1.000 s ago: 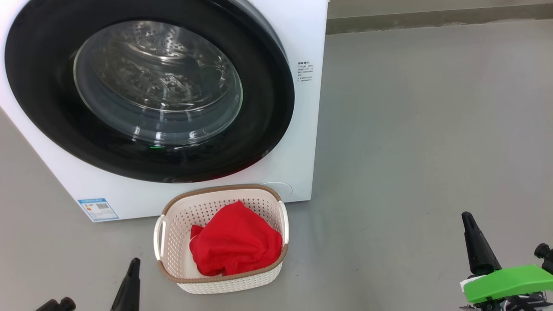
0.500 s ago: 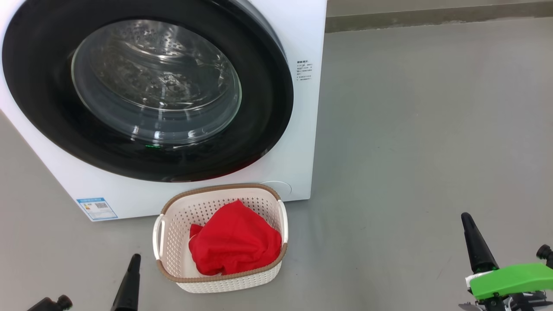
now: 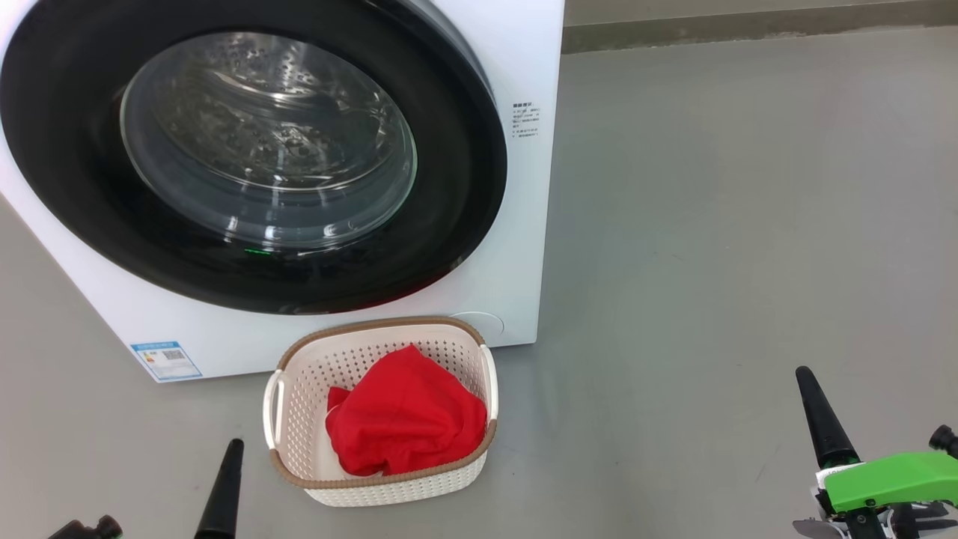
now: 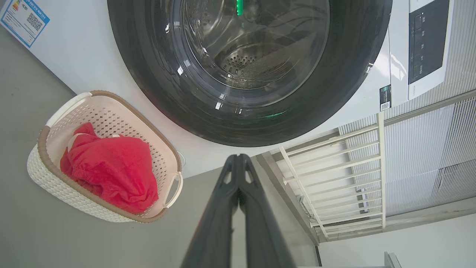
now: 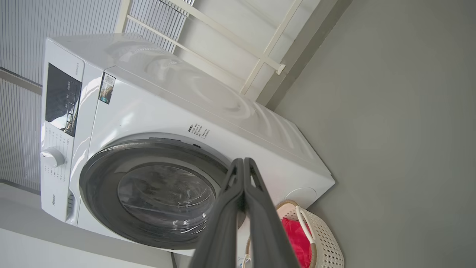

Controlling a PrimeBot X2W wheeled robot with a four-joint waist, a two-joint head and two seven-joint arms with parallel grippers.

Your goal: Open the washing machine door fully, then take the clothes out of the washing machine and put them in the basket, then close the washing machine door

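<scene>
The white washing machine stands at the upper left, and its round black-rimmed door lies closed against the front; a bare steel drum shows through the glass. Red clothes lie in the cream basket on the floor just before the machine. My left gripper is shut, empty, low at the basket's left. My right gripper is shut, empty, far to the basket's right. In the wrist views each gripper has its fingers pressed together, with the door and basket beyond.
Grey floor spreads wide to the right of the machine. A wall base runs along the back. A white railing stands beside the machine. The control panel and a knob sit on the machine's upper front.
The whole head view has shifted slightly, so the camera moved. Both grippers stay shut and low; the basket, clothes and door have not moved.
</scene>
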